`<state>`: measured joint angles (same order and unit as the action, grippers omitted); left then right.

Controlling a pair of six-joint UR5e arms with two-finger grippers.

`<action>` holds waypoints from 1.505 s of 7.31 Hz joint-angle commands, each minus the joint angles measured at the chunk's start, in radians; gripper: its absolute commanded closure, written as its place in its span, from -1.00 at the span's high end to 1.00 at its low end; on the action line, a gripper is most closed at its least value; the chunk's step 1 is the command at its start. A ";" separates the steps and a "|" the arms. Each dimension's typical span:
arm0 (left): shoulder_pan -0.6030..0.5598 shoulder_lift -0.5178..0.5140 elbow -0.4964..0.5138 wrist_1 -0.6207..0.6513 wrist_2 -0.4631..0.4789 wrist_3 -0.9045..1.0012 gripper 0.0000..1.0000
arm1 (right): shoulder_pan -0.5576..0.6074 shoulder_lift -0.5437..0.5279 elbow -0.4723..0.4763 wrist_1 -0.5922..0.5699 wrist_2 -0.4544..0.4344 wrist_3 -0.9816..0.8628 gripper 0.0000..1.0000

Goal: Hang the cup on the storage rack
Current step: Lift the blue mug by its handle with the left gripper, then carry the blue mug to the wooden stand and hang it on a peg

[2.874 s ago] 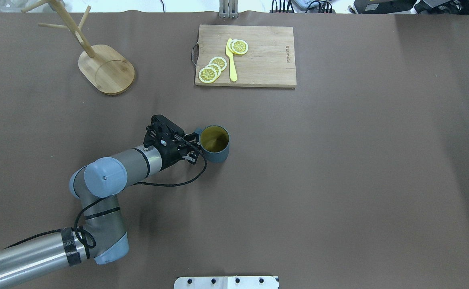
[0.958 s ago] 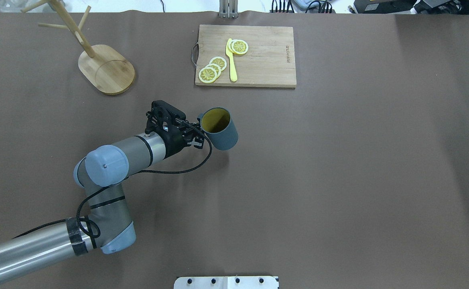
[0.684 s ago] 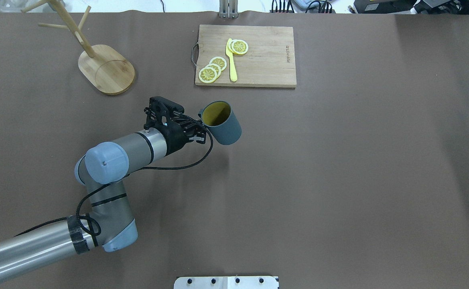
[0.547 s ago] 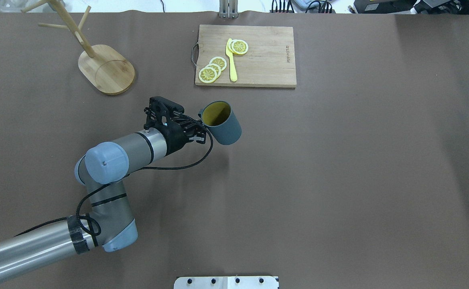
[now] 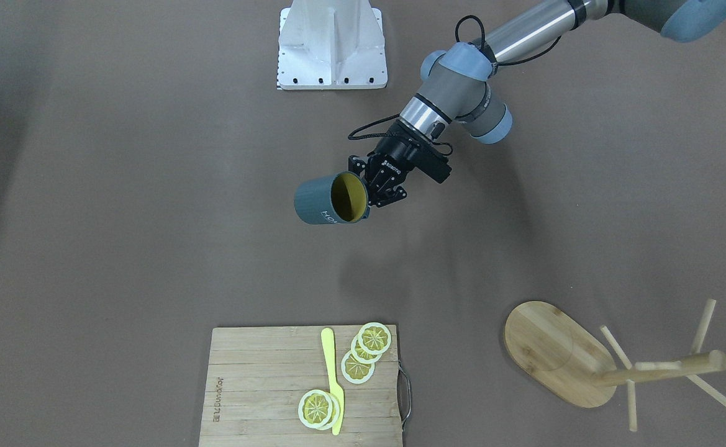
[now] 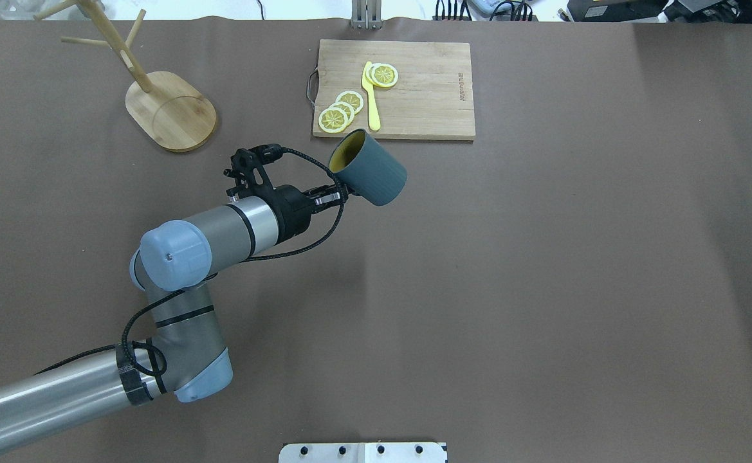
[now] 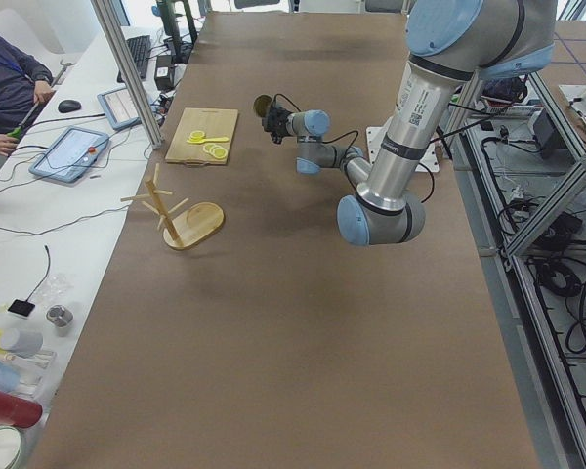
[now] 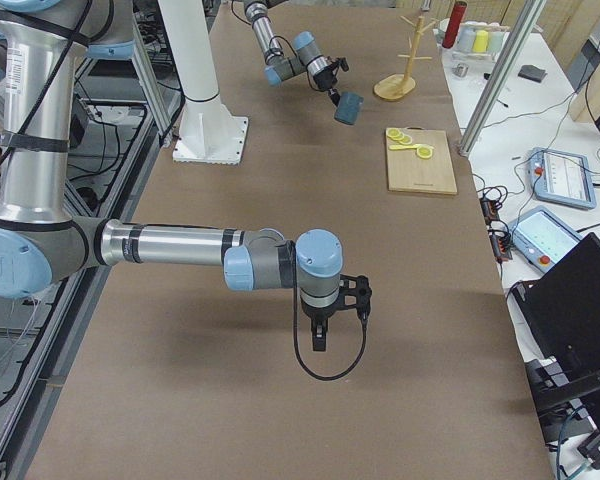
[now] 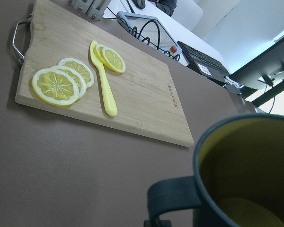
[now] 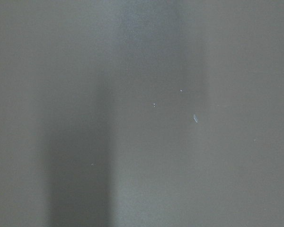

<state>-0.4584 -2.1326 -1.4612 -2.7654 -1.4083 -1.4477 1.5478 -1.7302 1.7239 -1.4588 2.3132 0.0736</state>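
Above brown tabletop, well apart from the bamboo mug tree, the left gripper clamps the tilted blue-grey mug by its handle, probably to suit angled pegs.

A brown-covered table filled the scene; a white bench with tablets ran along one side, behind aluminium posts.

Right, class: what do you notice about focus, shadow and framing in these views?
Left wrist view: the cup is cropped by the frame; the cutting board is sharp. Right wrist view: only table with a dark vertical shadow band. Front-facing view: a faint soft shadow on the table beneath the lifted cup.
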 commanded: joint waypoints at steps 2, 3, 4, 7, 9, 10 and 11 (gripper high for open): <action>-0.017 0.000 -0.021 -0.068 0.008 -0.298 -1.00 | 0.000 0.000 0.000 0.000 0.000 0.000 1.00; -0.035 0.002 -0.021 -0.091 0.011 -0.380 -1.00 | 0.000 0.000 0.000 0.000 0.000 0.000 1.00; -0.054 0.002 -0.021 -0.097 0.012 -0.455 -1.00 | 0.000 -0.002 0.000 0.000 0.000 0.000 1.00; -0.120 -0.012 -0.018 -0.092 -0.001 -0.722 -1.00 | 0.000 0.000 -0.001 0.003 -0.002 0.002 1.00; -0.167 -0.013 -0.001 -0.097 -0.119 -0.824 -1.00 | 0.000 -0.006 -0.001 0.003 0.000 0.000 1.00; -0.189 -0.013 0.034 -0.129 -0.164 -0.859 -1.00 | 0.000 -0.008 -0.001 0.003 0.000 0.000 1.00; -0.227 -0.013 0.118 -0.283 -0.182 -0.955 -1.00 | 0.000 -0.011 0.002 0.005 0.000 0.000 1.00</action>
<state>-0.6454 -2.1459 -1.4191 -2.9216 -1.5529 -2.3107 1.5478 -1.7377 1.7232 -1.4554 2.3131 0.0738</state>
